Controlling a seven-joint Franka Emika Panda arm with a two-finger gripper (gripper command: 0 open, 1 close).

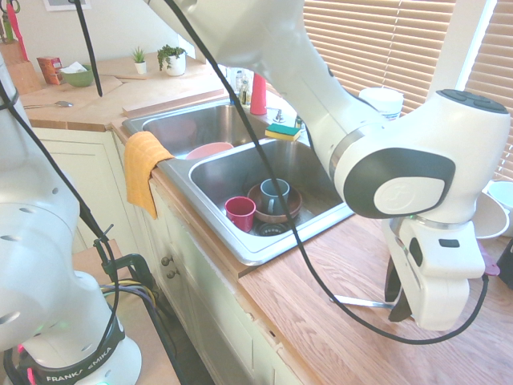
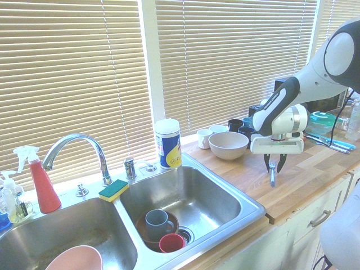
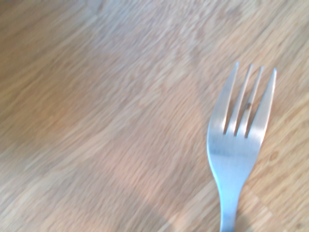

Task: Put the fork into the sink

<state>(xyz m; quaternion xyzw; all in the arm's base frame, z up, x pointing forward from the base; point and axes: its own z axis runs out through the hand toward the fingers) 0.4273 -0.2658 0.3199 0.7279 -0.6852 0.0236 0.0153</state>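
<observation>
On the wooden desk [image 2: 310, 175] beside the sink [image 2: 252, 212] lies the fork [image 2: 272, 175], the fingers [image 2: 274, 163] partly open astride it, apparently not gripping, so lifting, carrying and dropping it in all remain!

First exterior view: high, beside the arm, looking down across counter [image 1: 321, 277] and sink [image 1: 278, 191], blinds [image 1: 365, 32] beyond. Second exterior view: high, at the sink's double-basin side, facing the blinds, jaws [image 2: 274, 163] farther off past the sink. Both share sink plus nearby counter. Wrist view: close, facing down onto counter, fork [image 3: 235, 150] large; shares that counter patch near sink with both.
</observation>
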